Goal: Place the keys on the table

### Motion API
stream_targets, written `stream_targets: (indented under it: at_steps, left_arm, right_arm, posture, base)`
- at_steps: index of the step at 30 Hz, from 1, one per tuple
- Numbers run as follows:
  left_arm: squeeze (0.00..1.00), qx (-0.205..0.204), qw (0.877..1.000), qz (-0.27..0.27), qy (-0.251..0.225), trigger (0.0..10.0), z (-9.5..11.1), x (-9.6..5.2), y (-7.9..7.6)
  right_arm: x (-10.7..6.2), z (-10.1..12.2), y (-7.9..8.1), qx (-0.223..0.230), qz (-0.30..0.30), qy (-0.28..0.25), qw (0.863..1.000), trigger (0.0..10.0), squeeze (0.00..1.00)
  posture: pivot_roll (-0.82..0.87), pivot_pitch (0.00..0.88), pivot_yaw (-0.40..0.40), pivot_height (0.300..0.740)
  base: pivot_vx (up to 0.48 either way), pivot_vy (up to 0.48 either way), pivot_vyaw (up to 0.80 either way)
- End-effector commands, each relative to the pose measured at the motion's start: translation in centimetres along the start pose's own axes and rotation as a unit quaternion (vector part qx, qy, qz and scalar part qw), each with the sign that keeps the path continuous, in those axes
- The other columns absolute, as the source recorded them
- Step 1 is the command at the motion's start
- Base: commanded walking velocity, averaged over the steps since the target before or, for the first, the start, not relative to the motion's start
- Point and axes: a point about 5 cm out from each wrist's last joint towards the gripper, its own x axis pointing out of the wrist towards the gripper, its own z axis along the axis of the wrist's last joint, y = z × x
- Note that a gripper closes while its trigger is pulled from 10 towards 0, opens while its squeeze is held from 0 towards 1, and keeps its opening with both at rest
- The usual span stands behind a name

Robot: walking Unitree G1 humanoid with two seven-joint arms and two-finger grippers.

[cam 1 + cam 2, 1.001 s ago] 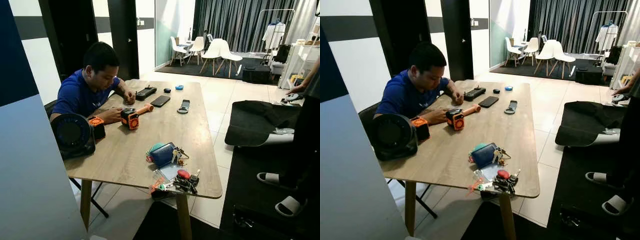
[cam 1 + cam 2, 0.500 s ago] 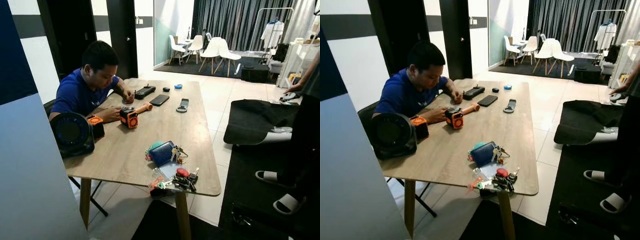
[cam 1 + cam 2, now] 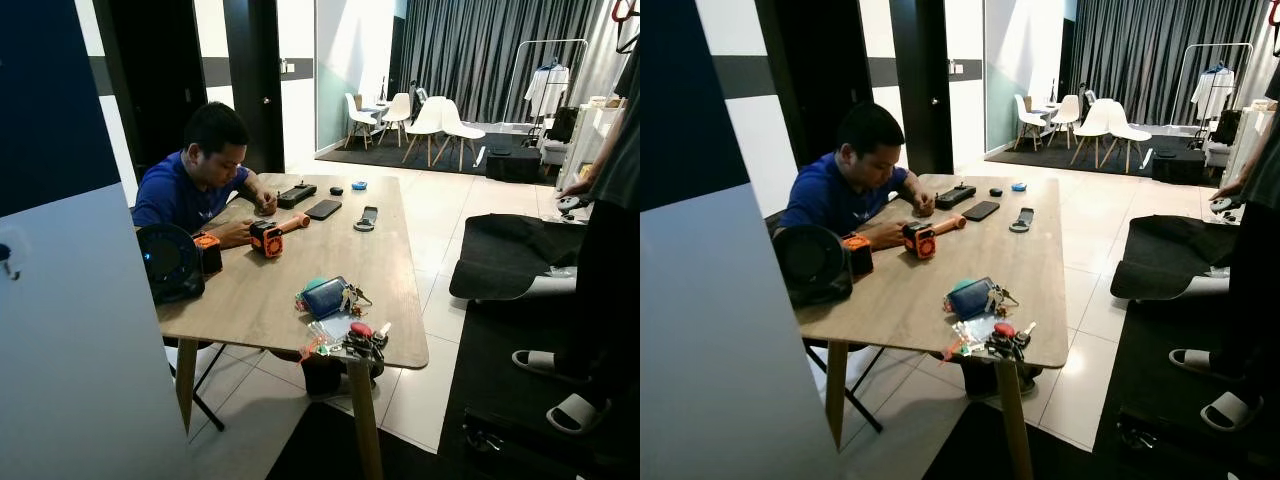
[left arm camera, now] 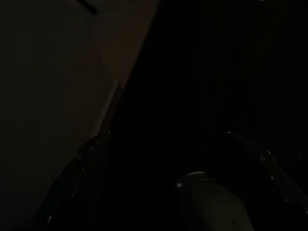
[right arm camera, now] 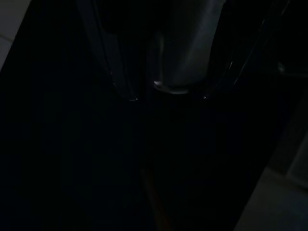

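keys (image 3: 362,341) | on table (image 3: 262,300) near corner, beside blue pouch (image 3: 326,298); both hands' state: cannot tell

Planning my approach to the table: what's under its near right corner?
Under the table, one wooden leg over a black mat, with a dark object behind it. The tabletop hides that object's upper part, so I can't identify it.

A: That clutter (image 3: 350,341) at the table's (image 3: 250,300) near corner? Keys tangled with small bits, too small to sort.

B: And the standing person (image 3: 610,250) is cut off by the right edge.

A: Left wrist view's nearly black. The left gripper (image 4: 178,159) is just faint finger outlines.

B: Same for the right gripper (image 5: 166,91), its finger spacing lost in shadow.
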Motion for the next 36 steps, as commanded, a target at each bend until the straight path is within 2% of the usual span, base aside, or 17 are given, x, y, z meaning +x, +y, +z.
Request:
stream_targets:
  at_steps: [1, 7, 27, 34, 36]
  left_arm:
    - [0.00, -0.003, 1.000, 0.007, 0.006, 10.0, -0.5, -0.4, 0.6]
    - [0.00, 0.005, 1.000, 0.001, -0.009, 10.0, 0.1, -0.2, 0.4]
    - [0.00, 0.018, 0.999, -0.003, -0.038, 10.0, 1.3, -0.1, 0.2]
    - [0.00, 0.020, 0.999, -0.001, -0.043, 10.0, 1.4, -0.1, 0.1]
    - [0.00, 0.021, 0.999, -0.001, -0.044, 10.0, 1.5, -0.1, 0.0]
  right_arm:
    - [0.2, 0.6, 0.1, -0.002, 0.001, -0.010, 1.000, 10.0, 0.00]
    - [0.1, 0.5, 0.1, -0.001, 0.001, -0.010, 1.000, 10.0, 0.00]
    - [0.1, 0.4, 0.3, 0.007, -0.001, -0.011, 1.000, 10.0, 0.00]
    - [0.2, 0.7, 0.5, -0.014, 0.014, -0.020, 1.000, 10.0, 0.00]
    - [0.2, 0.9, 0.6, -0.020, 0.017, -0.024, 0.999, 10.0, 0.00]
  posture:
    - [0.07, 0.014, 0.014, 0.740]
    - [0.07, 0.014, 0.016, 0.740]
    - [0.08, 0.019, 0.023, 0.740]
    - [0.08, 0.018, 0.021, 0.740]
    - [0.08, 0.018, 0.020, 0.740]
  base:
    - [-0.375, 0.000, 0.00]
    - [-0.349, 0.000, 0.00]
    - [0.000, 0.000, 0.00]
    - [0.000, 0.000, 0.00]
    - [0.000, 0.000, 0.80]
